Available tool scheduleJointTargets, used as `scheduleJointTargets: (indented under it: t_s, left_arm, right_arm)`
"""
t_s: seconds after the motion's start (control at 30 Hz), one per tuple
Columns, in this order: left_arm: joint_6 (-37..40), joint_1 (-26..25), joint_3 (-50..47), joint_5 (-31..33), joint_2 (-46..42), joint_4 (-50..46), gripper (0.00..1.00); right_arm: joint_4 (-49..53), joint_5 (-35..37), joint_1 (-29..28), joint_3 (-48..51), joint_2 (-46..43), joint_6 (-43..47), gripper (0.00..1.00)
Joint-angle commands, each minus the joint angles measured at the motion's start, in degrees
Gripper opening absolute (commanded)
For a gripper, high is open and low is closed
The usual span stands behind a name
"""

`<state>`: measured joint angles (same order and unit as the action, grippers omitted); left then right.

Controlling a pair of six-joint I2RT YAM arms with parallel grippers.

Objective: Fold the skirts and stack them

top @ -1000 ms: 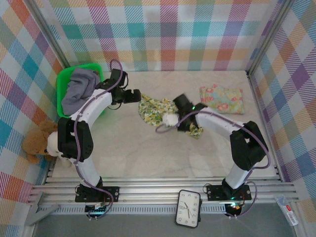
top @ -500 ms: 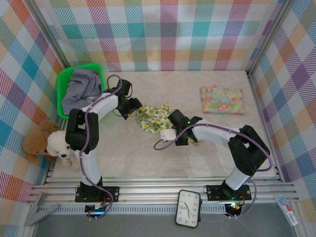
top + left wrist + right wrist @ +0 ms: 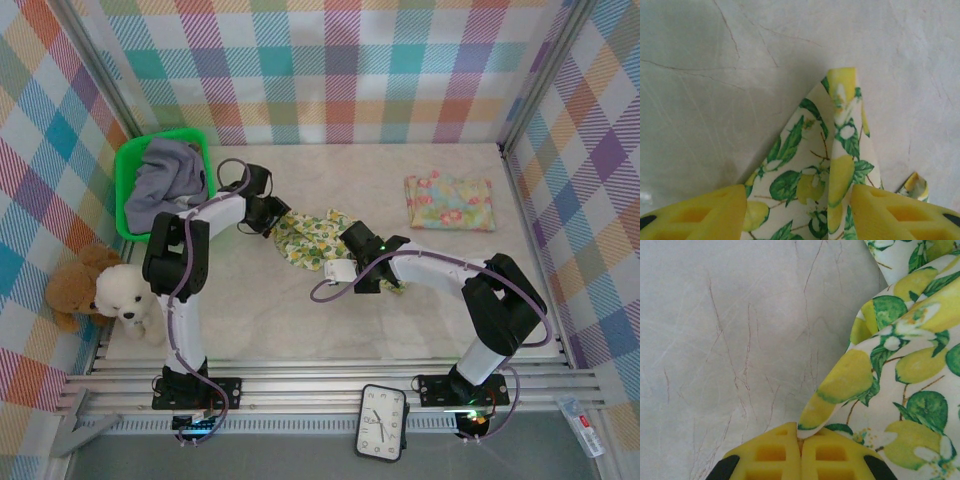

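A white skirt with a yellow lemon and green leaf print [image 3: 312, 238] lies crumpled in the middle of the table. My left gripper [image 3: 272, 215] sits at its left end. In the left wrist view a raised fold of this skirt [image 3: 825, 165] stands between the two yellow fingers of the left gripper [image 3: 799, 212], which are apart on either side of it. My right gripper [image 3: 350, 264] is at the skirt's near edge. In the right wrist view the right gripper [image 3: 801, 445] is shut on a pinched edge of the lemon-print skirt [image 3: 910, 365]. A pastel floral skirt [image 3: 449, 200] lies folded at the back right.
A green basket [image 3: 128, 160] at the back left holds a grey skirt [image 3: 160, 180]. A brown teddy bear [image 3: 70, 285] and a white one [image 3: 125, 292] sit at the left edge. A clock [image 3: 382, 422] lies in front of the rail. Plaid walls enclose the table.
My left gripper has moved from beside the basket down to the lemon skirt's left end, and its jaws have narrowed. My right gripper has pulled the skirt's edge slightly toward the near side.
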<state>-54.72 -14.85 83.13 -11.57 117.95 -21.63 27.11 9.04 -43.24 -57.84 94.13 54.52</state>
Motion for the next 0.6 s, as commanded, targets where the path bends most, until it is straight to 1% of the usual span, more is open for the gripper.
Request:
scheduleJointTargets:
  t_s: [0.0,0.13,0.57]
  left_arm:
    - [-1.6,0.4,2.6,-1.0,1.6,1.9,0.53]
    - [-1.8,0.3,4.2,-1.2,3.3,1.2,0.45]
    - [-1.1,0.3,8.1,-2.2,6.1,0.2,0.32]
  right_arm:
    - [-0.6,0.0,-0.4,-1.3,0.3,-1.5,0.00]
    - [0.8,0.7,-0.4,-2.8,1.3,-1.6,0.00]
    - [0.4,0.3,-0.4,-3.5,1.3,-1.6,0.00]
